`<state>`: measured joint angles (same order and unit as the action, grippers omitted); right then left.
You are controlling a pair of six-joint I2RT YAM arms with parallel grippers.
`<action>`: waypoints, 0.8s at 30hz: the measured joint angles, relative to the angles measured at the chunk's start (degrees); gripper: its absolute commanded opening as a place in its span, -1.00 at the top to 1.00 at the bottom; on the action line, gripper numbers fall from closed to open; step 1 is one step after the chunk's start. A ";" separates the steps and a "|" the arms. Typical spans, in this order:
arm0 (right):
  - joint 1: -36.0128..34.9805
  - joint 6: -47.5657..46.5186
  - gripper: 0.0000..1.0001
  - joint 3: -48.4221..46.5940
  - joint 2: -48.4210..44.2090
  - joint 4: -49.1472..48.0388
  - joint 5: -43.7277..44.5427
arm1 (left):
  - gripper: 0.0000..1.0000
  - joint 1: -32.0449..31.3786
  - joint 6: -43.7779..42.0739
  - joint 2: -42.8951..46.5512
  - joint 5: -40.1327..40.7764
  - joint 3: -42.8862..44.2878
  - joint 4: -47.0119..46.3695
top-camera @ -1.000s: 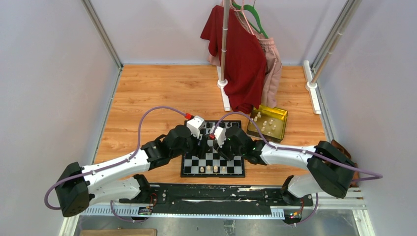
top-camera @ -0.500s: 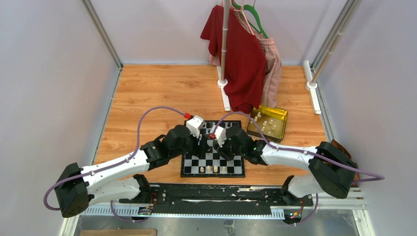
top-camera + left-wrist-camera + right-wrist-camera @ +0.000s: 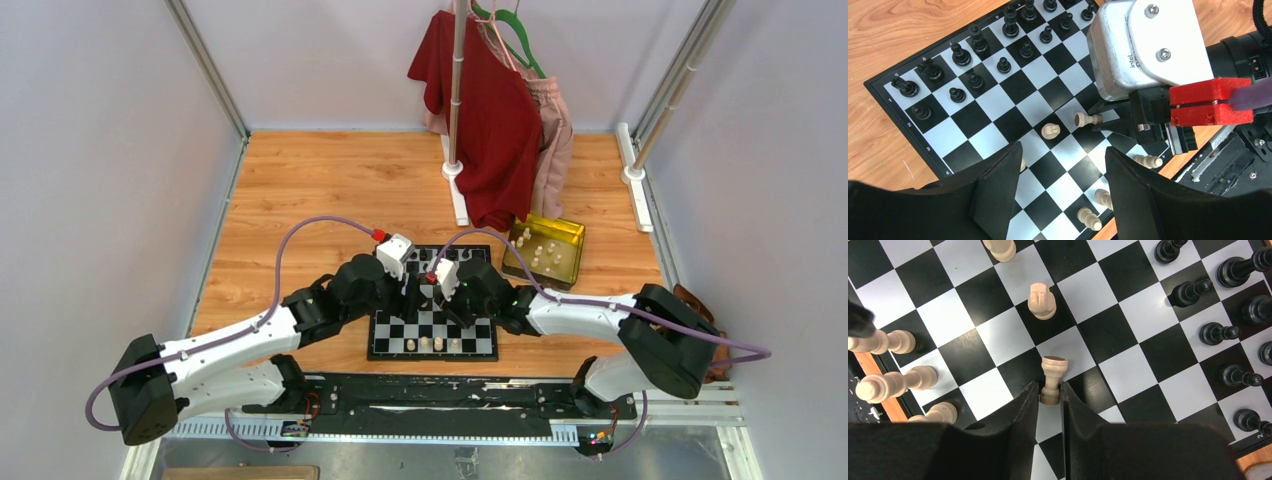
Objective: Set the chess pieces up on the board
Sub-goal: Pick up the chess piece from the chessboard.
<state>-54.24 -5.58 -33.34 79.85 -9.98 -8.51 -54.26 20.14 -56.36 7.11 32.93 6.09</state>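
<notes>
The board (image 3: 432,330) lies just in front of both arms. Black chess pieces (image 3: 973,60) stand in two rows along its far side. Several cream chess pieces (image 3: 432,344) stand at its near edge. My right gripper (image 3: 1050,390) is shut on the base of a cream piece (image 3: 1053,371) that lies tilted over the board's middle; the same piece (image 3: 1089,119) shows in the left wrist view. Another cream piece (image 3: 1042,301) stands loose on a dark square nearby. My left gripper (image 3: 1063,152) hovers open over the board (image 3: 998,107) with nothing between its fingers.
A yellow-gold tin (image 3: 544,250) holding several cream pieces sits right of the board. A clothes rack (image 3: 456,120) with a red shirt stands behind it. The two wrists (image 3: 420,275) are close together over the board.
The left wrist has risen slightly. The right gripper stays over the board's middle with the cream piece between its fingers.
</notes>
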 measured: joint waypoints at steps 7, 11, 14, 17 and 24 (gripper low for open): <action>0.00 0.61 0.86 -0.02 0.07 -0.28 0.66 | -0.35 0.00 0.00 1.86 0.46 -0.63 0.00; 0.00 0.68 0.89 -0.02 -0.83 1.22 1.49 | -0.35 0.00 0.02 2.64 1.01 -1.07 0.04; 0.00 0.66 0.89 -0.02 -2.01 3.50 2.25 | -0.35 0.00 0.07 2.67 1.25 -1.09 0.04; 0.00 0.63 0.89 -0.13 -3.21 5.95 2.82 | -0.35 0.00 0.17 2.80 1.75 -1.09 0.07; 0.00 -0.46 0.93 -5.92 -4.48 16.31 5.14 | -0.34 0.00 1.25 3.63 4.09 -1.07 0.85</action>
<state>-54.24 -6.04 -39.27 75.37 6.33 -3.38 -54.26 21.39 -52.73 11.20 31.86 6.94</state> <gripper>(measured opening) 0.186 0.673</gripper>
